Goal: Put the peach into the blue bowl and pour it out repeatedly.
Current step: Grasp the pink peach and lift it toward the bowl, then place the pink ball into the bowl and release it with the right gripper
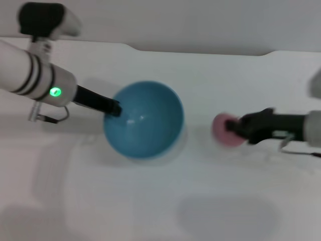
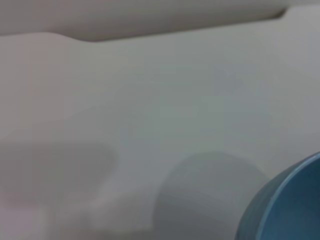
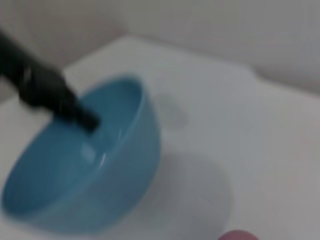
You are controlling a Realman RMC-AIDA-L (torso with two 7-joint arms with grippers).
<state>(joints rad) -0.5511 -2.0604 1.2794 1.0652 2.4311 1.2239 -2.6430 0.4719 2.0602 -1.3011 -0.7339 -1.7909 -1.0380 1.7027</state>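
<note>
The blue bowl point(image 1: 144, 119) is tilted above the white table, its opening facing the camera in the head view. My left gripper point(image 1: 113, 108) is shut on the bowl's left rim. The bowl is empty inside. It also shows in the left wrist view as a blue edge point(image 2: 290, 205), and in the right wrist view point(image 3: 90, 170) with the left gripper's black fingers point(image 3: 75, 112) on its rim. The pink peach point(image 1: 224, 129) is to the right of the bowl, held off the table by my right gripper point(image 1: 234, 127), which is shut on it. A sliver of the peach point(image 3: 239, 235) shows in the right wrist view.
The white table point(image 1: 160, 201) spreads around both arms, with its back edge against a grey wall point(image 1: 200, 25). The bowl's shadow point(image 1: 225, 216) falls on the table in front.
</note>
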